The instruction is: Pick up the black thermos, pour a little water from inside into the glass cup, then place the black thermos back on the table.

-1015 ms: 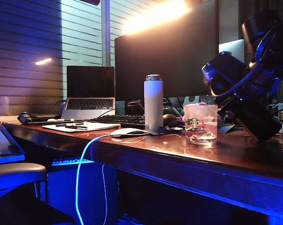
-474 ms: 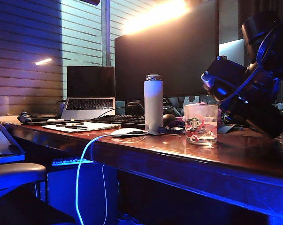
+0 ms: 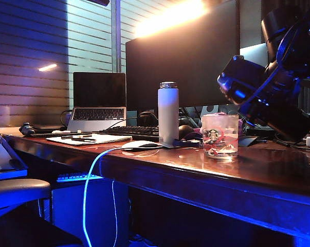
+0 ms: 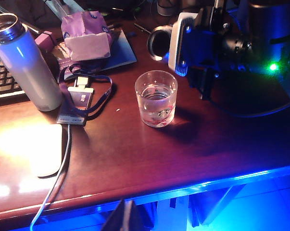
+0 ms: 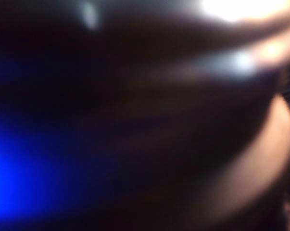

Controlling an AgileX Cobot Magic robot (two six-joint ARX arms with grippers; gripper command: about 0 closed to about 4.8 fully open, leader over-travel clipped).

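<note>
The right pincer (image 3: 270, 95) is at the right of the exterior view, pinching the black thermos (image 3: 278, 116), which is tipped up above the bench (image 3: 196, 164) just right of the glass cup (image 3: 219, 136). The cup stands in the middle right and has a little water in it. The left pincer (image 4: 125, 219) only peeks in at the bottom edge of its own view, and I cannot tell if it is spread.

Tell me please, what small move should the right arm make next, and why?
Probably move the black thermos so its mouth is over the glass cup before tipping more: the right gripper holds it tilted, mouth seemingly behind the cup. The left gripper hangs at the table edge.
</note>
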